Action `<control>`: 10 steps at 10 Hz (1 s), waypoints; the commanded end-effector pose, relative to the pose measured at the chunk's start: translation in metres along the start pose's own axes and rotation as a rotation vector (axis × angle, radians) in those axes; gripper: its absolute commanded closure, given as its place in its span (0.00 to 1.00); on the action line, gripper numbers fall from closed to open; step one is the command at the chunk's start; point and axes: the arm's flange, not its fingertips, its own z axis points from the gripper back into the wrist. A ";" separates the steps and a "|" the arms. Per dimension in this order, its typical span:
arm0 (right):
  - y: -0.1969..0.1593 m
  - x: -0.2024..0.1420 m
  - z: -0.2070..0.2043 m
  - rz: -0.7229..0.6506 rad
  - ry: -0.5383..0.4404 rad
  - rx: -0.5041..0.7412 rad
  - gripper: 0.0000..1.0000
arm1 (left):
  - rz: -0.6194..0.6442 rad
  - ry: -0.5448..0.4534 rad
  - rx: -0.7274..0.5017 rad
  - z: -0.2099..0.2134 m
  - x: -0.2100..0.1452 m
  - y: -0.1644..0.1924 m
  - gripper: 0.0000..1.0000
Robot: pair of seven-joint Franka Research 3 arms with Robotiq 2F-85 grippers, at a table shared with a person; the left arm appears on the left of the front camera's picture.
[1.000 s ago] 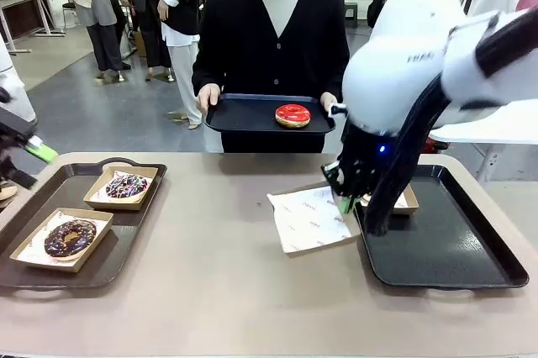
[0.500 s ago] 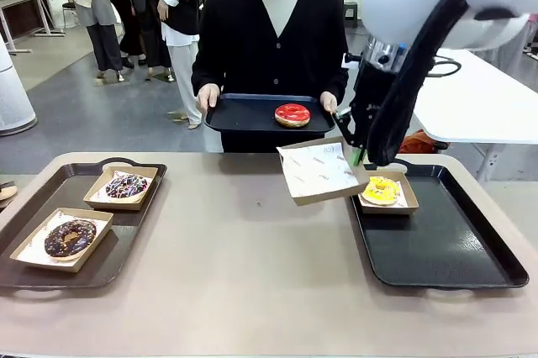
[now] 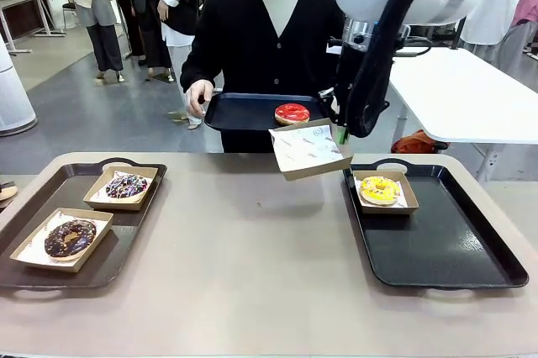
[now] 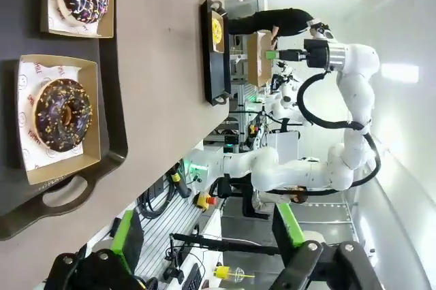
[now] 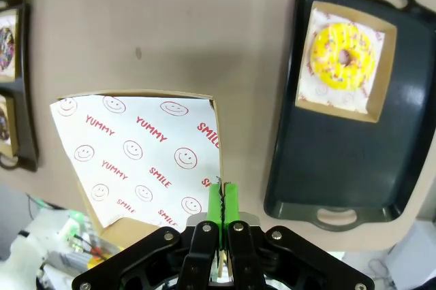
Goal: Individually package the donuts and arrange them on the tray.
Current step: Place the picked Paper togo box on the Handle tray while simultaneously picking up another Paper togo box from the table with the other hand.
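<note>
A beige table point(image 3: 252, 249) is seen from the robot's side, with a person point(image 3: 269, 30) in a black cardigan standing at the far edge. The right gripper point(image 3: 340, 134) is raised above the table's far side, its green pads point(image 5: 220, 205) pinched tight on the edge of an empty cardboard box point(image 3: 309, 150) lined with printed paper. The box hangs tilted in the air, just in front of a small tray point(image 3: 252, 112) held out by the person. A red donut point(image 3: 292, 113) lies on that held tray.

On the table's right, a black tray point(image 3: 437, 249) holds a yellow donut point(image 3: 380, 191) in its own box at the far end. On the left, a second tray point(image 3: 126, 240) carries two boxed donuts: a sprinkled chocolate one point(image 3: 70, 238) near, and a chocolate one point(image 3: 126, 186) with many-coloured sprinkles farther back.

In the left wrist view, the left gripper point(image 4: 204, 239) is shown with its fingers spread wide, holding nothing.
</note>
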 end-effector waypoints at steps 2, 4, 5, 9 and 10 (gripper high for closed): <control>0.022 0.042 -0.004 -0.084 0.030 -0.061 1.00 | -0.028 -0.009 -0.003 0.014 -0.011 0.003 0.00; 0.027 0.063 -0.013 -0.119 0.036 -0.064 1.00 | -0.010 -0.054 0.024 0.021 -0.014 0.013 0.00; 0.026 0.070 -0.018 -0.127 0.046 -0.082 1.00 | -0.001 -0.030 -0.005 0.014 -0.009 0.003 0.00; 0.018 0.051 -0.018 -0.090 0.023 -0.035 1.00 | -0.001 -0.030 -0.005 0.014 -0.009 0.003 0.00; 0.018 0.051 -0.018 -0.090 0.023 -0.035 1.00 | -0.001 -0.030 -0.005 0.014 -0.009 0.003 0.00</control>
